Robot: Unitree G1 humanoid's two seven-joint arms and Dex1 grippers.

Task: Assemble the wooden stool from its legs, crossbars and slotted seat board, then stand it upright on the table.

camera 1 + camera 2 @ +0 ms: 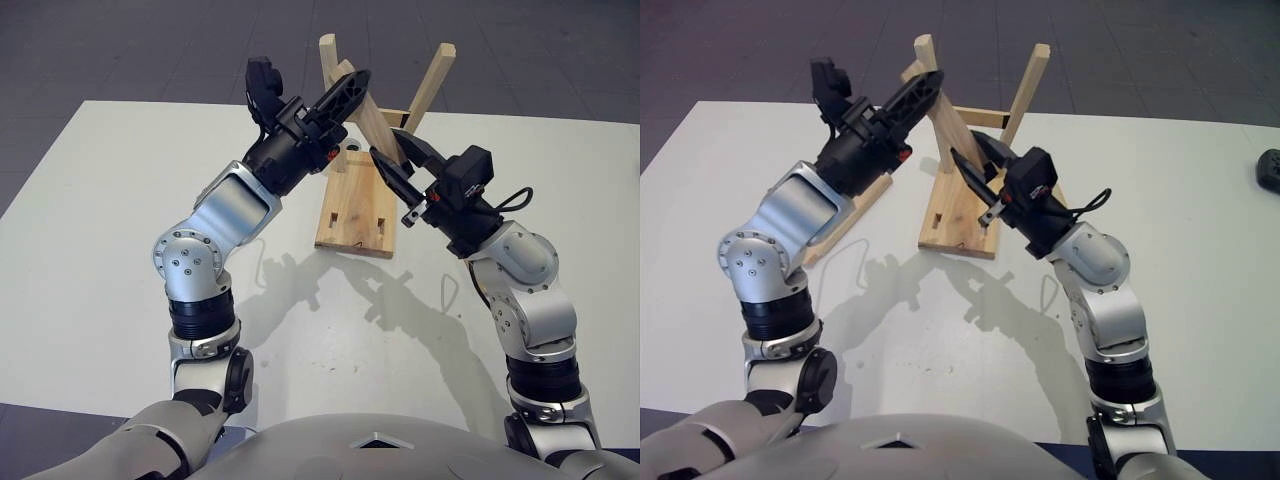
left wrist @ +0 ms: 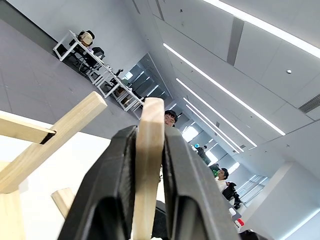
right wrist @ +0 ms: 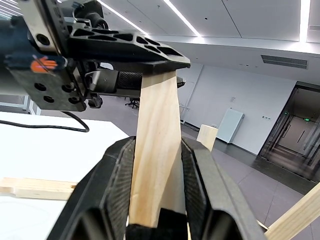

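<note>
Pale wooden stool (image 1: 355,215) upturned, left claw (image 1: 352,82) and right claw (image 1: 392,146) clamped on one loose wooden piece (image 3: 155,150)

Bare matt wood leg (image 3: 155,150) and seat board (image 1: 355,215); matt black plastic left end effector (image 1: 356,80); smooth white table (image 1: 120,200)

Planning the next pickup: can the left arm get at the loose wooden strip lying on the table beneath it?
Probably not yet. The left pincer is shut on another wooden piece, so it must release first; the strip lies bare, close under that forearm.
</note>
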